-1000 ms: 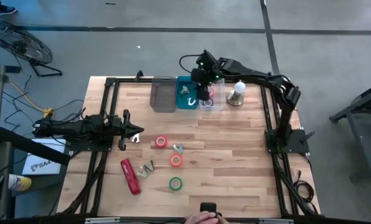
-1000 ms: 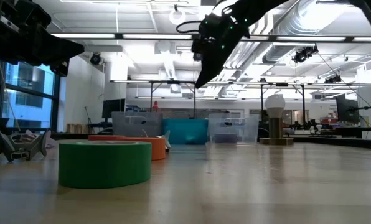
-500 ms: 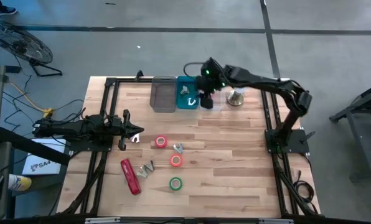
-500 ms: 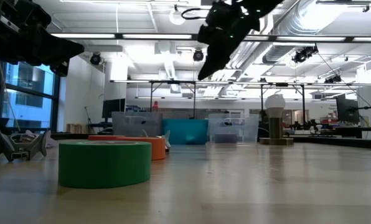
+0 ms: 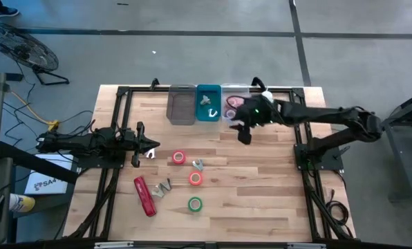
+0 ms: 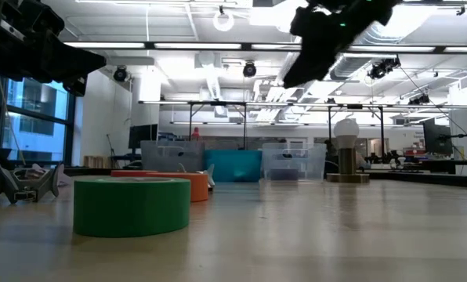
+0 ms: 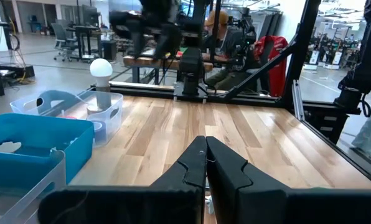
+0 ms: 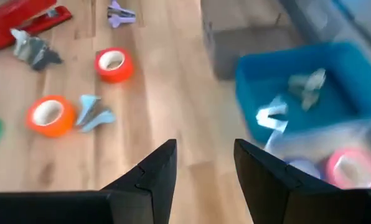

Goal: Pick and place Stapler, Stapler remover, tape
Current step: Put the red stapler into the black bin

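Note:
The red stapler (image 5: pixel 144 196) lies flat near the table's near-left part, and shows too in the right wrist view (image 8: pixel 23 18). Red (image 5: pixel 179 158), orange (image 5: pixel 195 178) and green (image 5: pixel 194 204) tape rolls lie flat on the wood. Pink (image 8: pixel 347 168) and purple (image 5: pixel 230 113) rolls sit in the clear bin (image 5: pixel 242 116). Silvery staple removers lie by the rolls (image 5: pixel 198 164) (image 5: pixel 163 187) and in the blue bin (image 8: pixel 307 81). My right gripper (image 5: pixel 244 135) (image 8: pixel 204 168) hangs open and empty above bare wood just near of the bins. My left gripper (image 5: pixel 151 149) (image 7: pixel 205 155) is shut, waiting at the left.
A grey bin (image 5: pixel 181 105), the blue bin (image 5: pixel 199 114) and the clear bin stand in a row at the far edge. A white bulb-shaped thing (image 5: pixel 265 93) stands beside them, partly under the right arm. Bare wood spreads across the table's right half (image 5: pixel 261 187).
My right gripper has drawn back from above the clear bin toward the table's near edge and a little to the right, and its arm now reaches in lower and flatter from the right. The things on the table have stayed put.

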